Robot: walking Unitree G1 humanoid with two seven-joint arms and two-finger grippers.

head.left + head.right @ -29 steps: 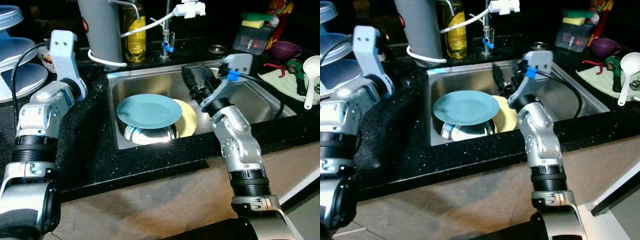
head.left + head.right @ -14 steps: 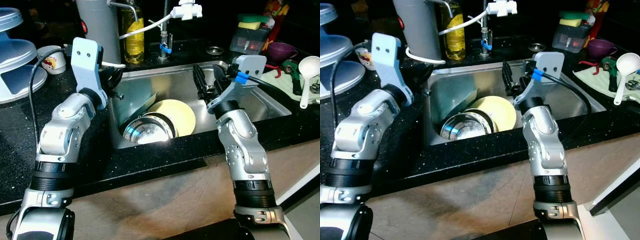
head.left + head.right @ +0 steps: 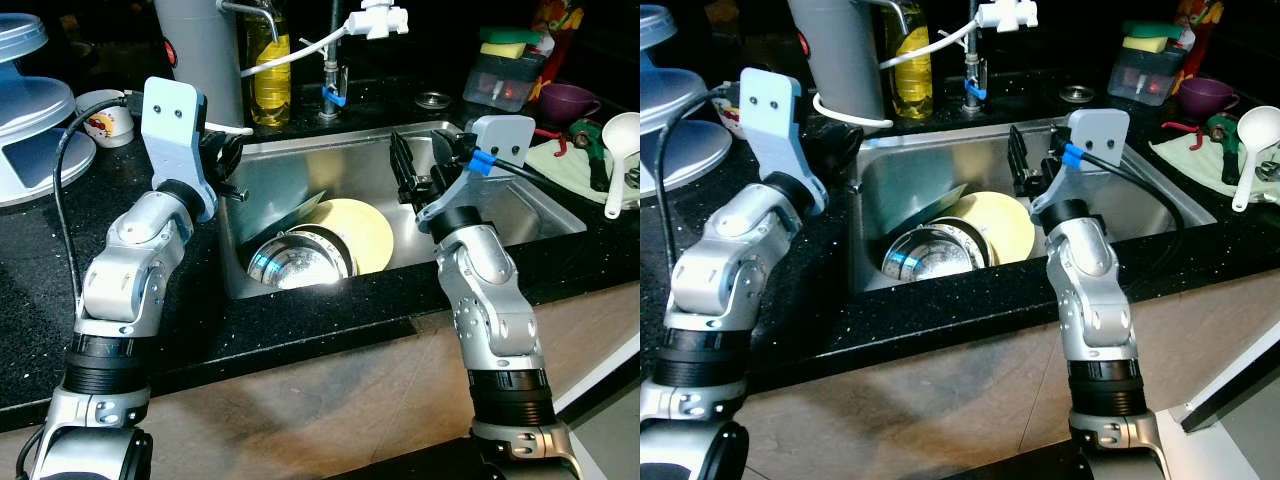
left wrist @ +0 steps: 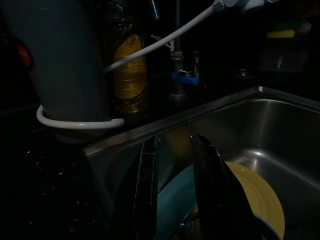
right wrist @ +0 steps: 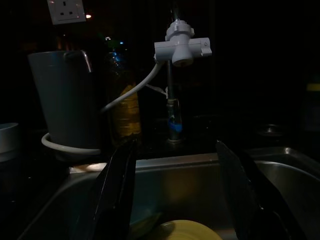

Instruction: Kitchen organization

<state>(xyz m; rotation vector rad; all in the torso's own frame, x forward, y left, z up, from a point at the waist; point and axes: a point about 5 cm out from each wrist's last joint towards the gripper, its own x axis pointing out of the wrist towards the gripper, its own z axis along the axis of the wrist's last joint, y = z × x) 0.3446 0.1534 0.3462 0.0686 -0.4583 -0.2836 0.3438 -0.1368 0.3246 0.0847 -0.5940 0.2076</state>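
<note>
A speckled black stone counter runs across the near edge, its polished face flecked with pale grains. Set into it is a stainless steel sink with brushed walls. Inside, at the near left, a shiny steel bowl lies tipped on its side, mirror-bright. Behind and to its right a round, matte yellow plate leans against it. A teal plate stands tilted on edge against the sink's left wall.

The left gripper reaches over the sink's left rim with its fingers narrowly parted and empty, clear of the teal plate. The right gripper hovers over the middle of the sink, fingers spread wide and holding nothing.

Farther back on the counter stand a smooth grey cylindrical container ringed by a white hose, a clear bottle of yellow liquid, and a tap with a blue band. At far left sits a white mug with a red printed design too small to read. At far right are a white ladle, a purple bowl and a yellow-green sponge.
</note>
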